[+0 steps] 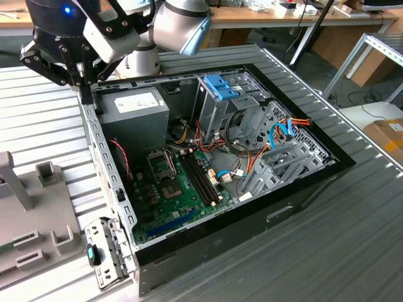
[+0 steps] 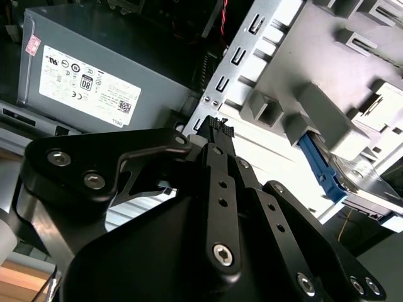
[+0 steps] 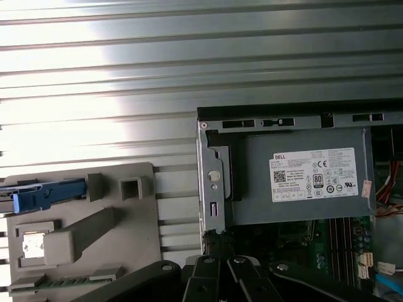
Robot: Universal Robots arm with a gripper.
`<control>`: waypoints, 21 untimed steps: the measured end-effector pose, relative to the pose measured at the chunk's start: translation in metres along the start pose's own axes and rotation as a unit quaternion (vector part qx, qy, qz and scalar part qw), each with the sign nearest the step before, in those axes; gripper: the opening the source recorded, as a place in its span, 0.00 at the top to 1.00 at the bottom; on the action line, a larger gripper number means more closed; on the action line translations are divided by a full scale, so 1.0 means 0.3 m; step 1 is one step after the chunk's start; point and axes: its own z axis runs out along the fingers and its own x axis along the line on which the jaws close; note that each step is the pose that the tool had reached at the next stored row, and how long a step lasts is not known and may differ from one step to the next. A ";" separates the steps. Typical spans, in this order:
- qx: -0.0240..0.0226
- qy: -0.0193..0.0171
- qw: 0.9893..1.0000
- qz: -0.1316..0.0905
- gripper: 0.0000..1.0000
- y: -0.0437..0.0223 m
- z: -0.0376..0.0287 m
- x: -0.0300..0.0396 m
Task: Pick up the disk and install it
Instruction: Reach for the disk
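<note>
- Disk [image 2: 368,182]: it sits in the grey fixture [image 1: 38,207], at eight o'clock from the open computer case [image 1: 296,201] in the exterior view. It is grey metal with a blue rail along its edge.
- My gripper [image 2: 217,124] hangs at the case's ten o'clock, fingers pressed together and empty. I judge a careless descent could clip the chassis wall [image 1: 104,157] just beneath.
- Pinching only the plastic rail might let the disk twist.

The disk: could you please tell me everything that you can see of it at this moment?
The disk rests in the grey plastic fixture on the ribbed table, outside the computer case. In the second wrist view its body looks like silvery metal, with a blue plastic rail along one edge; the fixture's grey blocks hide part of it. In the first wrist view the blue rail shows at the fixture's edge. The gripper is apart from it, by the case's corner.
</note>
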 end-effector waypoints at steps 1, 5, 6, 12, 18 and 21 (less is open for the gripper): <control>0.000 0.000 1.000 0.000 0.89 0.000 0.000 0.004; 0.000 0.000 1.000 0.000 0.89 0.000 0.000 0.005; 0.000 0.000 1.000 0.000 0.89 -0.001 0.000 0.009; 0.000 0.000 1.000 0.000 0.89 -0.003 -0.001 0.041; 0.000 0.000 1.000 0.000 0.89 -0.004 -0.001 0.052; 0.000 0.000 1.000 0.000 0.89 -0.004 -0.001 0.053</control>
